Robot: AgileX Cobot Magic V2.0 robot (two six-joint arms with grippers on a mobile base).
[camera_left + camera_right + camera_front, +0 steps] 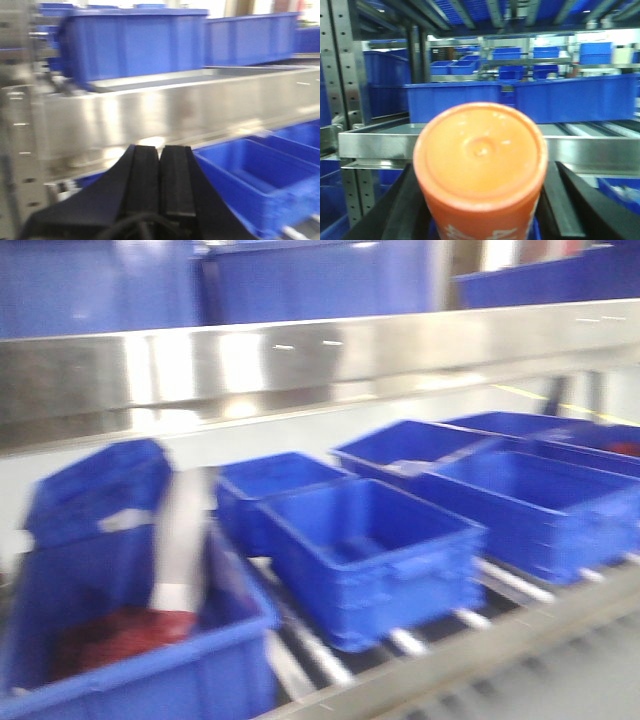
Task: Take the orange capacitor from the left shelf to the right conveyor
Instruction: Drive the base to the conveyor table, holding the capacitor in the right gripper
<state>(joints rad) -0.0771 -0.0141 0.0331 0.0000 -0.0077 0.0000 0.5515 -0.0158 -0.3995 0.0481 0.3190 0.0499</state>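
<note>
The orange capacitor (pixel 480 160) fills the middle of the right wrist view, flat top towards the camera, white print low on its side. My right gripper (pixel 484 172) is shut on it, with a black finger (pixel 410 210) on each side. It hangs in front of the steel shelf lip (pixel 375 142). My left gripper (pixel 160 150) is shut and empty, its pads pressed together, just below the shiny front lip of the left shelf (pixel 175 112). The shelf lip also crosses the front view (pixel 300 360). The conveyor is in view below it. Neither gripper shows in the front view.
Blue plastic bins (pixel 370 550) stand on rollers on the level below the shelf; the near left one (pixel 60 680) holds something red. More blue bins (pixel 135 42) sit on the shelf. A perforated rack post (pixel 345 75) stands at the left.
</note>
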